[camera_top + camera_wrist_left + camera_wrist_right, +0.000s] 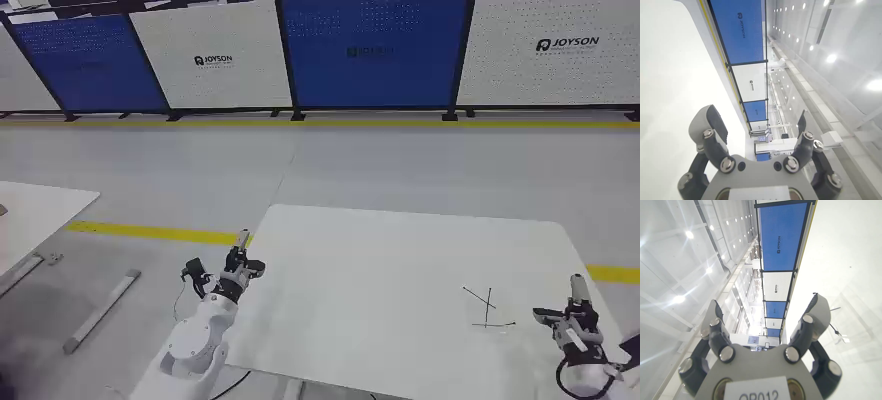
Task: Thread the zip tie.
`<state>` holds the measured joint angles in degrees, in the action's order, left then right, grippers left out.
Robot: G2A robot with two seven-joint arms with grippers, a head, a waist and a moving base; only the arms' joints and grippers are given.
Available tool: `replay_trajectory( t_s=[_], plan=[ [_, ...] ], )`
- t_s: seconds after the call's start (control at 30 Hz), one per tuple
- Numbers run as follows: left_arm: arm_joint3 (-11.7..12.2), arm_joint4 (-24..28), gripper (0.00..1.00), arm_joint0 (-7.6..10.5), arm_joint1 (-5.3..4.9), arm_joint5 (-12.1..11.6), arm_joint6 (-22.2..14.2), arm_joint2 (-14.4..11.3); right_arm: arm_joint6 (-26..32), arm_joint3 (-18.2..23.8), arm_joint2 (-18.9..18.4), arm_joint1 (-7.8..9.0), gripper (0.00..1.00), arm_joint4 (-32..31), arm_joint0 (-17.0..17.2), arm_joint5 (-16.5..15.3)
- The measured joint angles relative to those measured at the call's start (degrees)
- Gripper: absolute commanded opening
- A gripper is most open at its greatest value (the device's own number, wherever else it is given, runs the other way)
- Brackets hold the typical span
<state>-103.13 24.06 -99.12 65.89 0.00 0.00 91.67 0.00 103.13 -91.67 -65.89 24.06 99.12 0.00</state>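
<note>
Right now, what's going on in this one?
Nothing is being handled yet. A few thin dark zip ties lie crossed on the white table near its right side. The right gripper sits open and empty beside them at the table's edge; the left gripper, also open and empty, is at the table's opposite edge. Threading has not started.

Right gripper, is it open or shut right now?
The right gripper is open: its fingers stand wide apart in its wrist view, with nothing held between them.
</note>
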Motion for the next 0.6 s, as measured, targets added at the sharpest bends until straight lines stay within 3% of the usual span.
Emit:
replay_trajectory(
  t_s=[0.03,0.2,0.47,0.6],
  plan=[
    [0.00,0.00,1.00,0.00,0.00,0.00,0.00,0.00,0.00,0.00,0.00,0.00,1.00,0.00,0.00,0.00],
    [0.00,0.00,1.00,0.00,0.00,0.00,0.00,0.00,3.56,0.44,-0.35,0.36,1.00,-3.88,-0.08,1.17],
    [0.00,0.00,1.00,0.00,0.00,0.00,0.00,0.00,18.69,2.73,-4.79,1.68,1.00,-10.67,-0.06,4.77],
    [0.00,0.00,1.00,0.00,0.00,0.00,0.00,0.00,18.89,2.77,-4.99,1.69,1.00,-10.31,-0.08,5.03]
  ],
)
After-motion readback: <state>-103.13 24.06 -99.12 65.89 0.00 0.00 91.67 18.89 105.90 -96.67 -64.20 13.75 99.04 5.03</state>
